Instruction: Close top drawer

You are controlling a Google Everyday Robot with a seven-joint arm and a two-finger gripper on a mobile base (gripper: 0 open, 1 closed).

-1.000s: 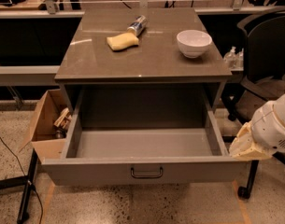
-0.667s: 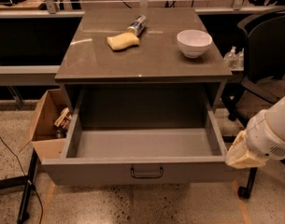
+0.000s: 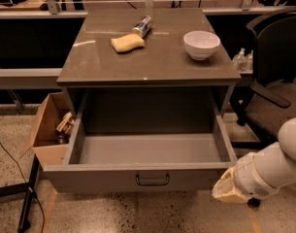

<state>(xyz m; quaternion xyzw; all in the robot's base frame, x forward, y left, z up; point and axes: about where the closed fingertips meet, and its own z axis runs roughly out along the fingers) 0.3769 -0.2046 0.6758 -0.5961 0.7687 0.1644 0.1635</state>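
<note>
Under the tabletop (image 3: 157, 64), the top drawer (image 3: 99, 178) stands pulled fully out, with its handle (image 3: 152, 179) facing the camera. The gripper (image 3: 226, 191) hangs just off its front right corner; it is shut. It should press flat near the panel's middle and push straight back. Since a second ago it has dropped lower and moved leftward; the drawer hasn't moved.

Rounded white arm (image 3: 276, 165) ends in a tan hand (image 3: 227, 191), lower right
</note>
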